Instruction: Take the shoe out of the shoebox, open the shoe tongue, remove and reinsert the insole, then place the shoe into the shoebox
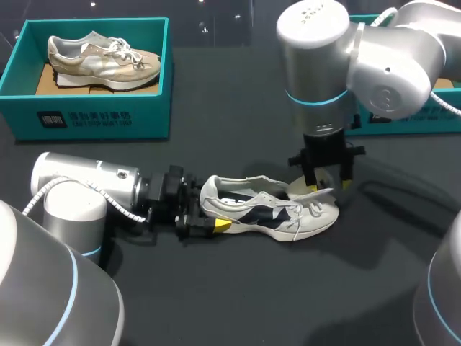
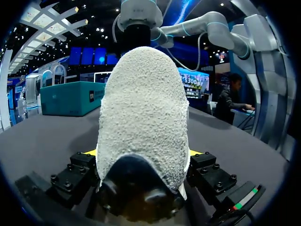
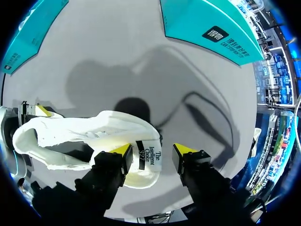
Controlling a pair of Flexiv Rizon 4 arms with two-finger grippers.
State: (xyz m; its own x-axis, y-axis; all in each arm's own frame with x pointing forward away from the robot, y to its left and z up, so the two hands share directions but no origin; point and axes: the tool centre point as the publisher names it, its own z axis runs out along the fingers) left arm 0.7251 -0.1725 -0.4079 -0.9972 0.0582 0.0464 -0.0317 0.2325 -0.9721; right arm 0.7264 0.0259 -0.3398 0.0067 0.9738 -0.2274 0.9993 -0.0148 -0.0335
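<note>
Shoe (image 1: 270, 209), white with dark navy panels, lies at the centre of the dark surface (image 1: 238, 303), heel toward 9 o'clock and toe toward 3 o'clock.

The left arm comes in from 8 o'clock. Its left pincer (image 1: 209, 222) is clamped on the heel, with one yellow-tipped finger on each side. In the left wrist view the rough pale heel fills the space between those fingers.

The right arm comes down from 1 o'clock, and the right pincer (image 1: 328, 180) hangs over the forefoot, toward the 3 o'clock end of the shoe. Its fingers stand apart. The tongue (image 3: 149, 159), with a printed label on it, rises between them. It lies against one finger and leaves a gap to the other, so this pincer grips nothing.

A teal shoebox (image 1: 94, 119) sits at 10 o'clock on the surface, well apart from the shoe, and holds a beige shoe (image 1: 104, 61) lying lengthwise. A second teal box (image 1: 410, 119) stands at 2 o'clock, partly hidden behind the right arm.
</note>
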